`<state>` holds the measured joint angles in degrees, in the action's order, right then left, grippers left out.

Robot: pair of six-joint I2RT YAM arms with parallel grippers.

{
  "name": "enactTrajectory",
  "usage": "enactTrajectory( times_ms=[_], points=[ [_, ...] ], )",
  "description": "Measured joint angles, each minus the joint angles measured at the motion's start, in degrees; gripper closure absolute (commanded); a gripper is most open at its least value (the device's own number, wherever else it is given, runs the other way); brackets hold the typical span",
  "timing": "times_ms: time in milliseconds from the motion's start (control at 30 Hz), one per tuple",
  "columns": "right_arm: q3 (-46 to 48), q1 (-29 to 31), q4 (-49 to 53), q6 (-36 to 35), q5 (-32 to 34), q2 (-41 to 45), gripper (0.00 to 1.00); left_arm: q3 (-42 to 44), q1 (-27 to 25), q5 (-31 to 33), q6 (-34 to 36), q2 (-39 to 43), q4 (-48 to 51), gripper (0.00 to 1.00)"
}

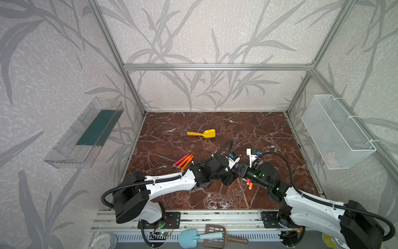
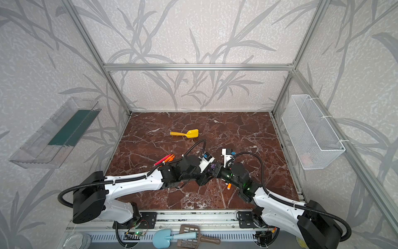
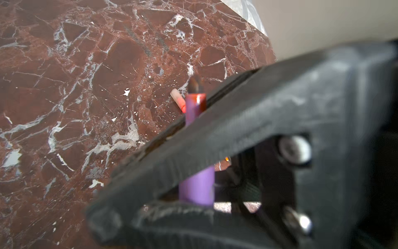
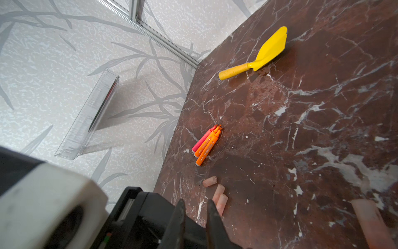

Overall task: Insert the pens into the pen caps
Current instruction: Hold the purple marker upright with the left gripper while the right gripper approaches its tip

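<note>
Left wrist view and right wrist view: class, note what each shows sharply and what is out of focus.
Left wrist view: marble table sharp, black claw finger blurred. Right wrist view: orange pens and yellow shovel sharp, nearest pen cap blurred.

Rear middle of tabletop (image 1: 269, 129): shovel (image 1: 202, 133). Nearer and to its left: pen cluster (image 1: 183, 161), side by side, touching. Near the cluster, apart from it: three loose caps (image 4: 218, 193), close together. Right of the cluster: left tool (image 1: 234, 170) facing right tool (image 1: 241, 169), one pen (image 1: 237, 166) between. Just in front of right tool, on tabletop: two further pens (image 1: 249, 183). On left wall: tray (image 1: 86, 133). On right wall: basket (image 1: 336, 133).
</note>
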<state>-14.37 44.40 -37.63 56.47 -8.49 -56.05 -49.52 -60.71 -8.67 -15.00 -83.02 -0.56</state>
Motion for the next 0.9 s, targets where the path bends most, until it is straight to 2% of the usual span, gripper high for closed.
enactTrajectory(
  times_ms=[167,267,467,600,700,733,900],
  points=[
    [0.0,1.9,-2.8,0.9,1.7,-1.3,1.0,0.3,-0.1,-0.4,0.1,0.1,0.4,0.41],
    [0.0,2.7,-3.4,1.2,2.3,-2.1,1.0,0.9,-0.2,-0.5,0.1,0.3,0.4,0.43],
    [0.0,3.3,-4.7,1.8,2.7,-3.2,1.0,1.2,-0.4,-0.4,0.4,0.6,0.3,0.66],
    [0.0,3.6,-5.3,2.0,2.8,-3.3,1.0,1.4,-0.2,0.8,0.3,0.7,0.2,0.89],
    [0.0,3.7,-6.0,2.0,2.9,-3.5,1.0,1.5,0.0,1.3,0.0,0.9,0.1,1.0],
    [0.0,3.7,-6.1,2.0,2.9,-3.5,0.99,1.5,0.0,1.5,0.0,0.9,0.1,1.0],
    [0.0,3.7,-6.3,1.7,2.9,-3.4,0.73,1.5,0.0,2.9,-0.2,1.2,0.1,1.0]
  ],
)
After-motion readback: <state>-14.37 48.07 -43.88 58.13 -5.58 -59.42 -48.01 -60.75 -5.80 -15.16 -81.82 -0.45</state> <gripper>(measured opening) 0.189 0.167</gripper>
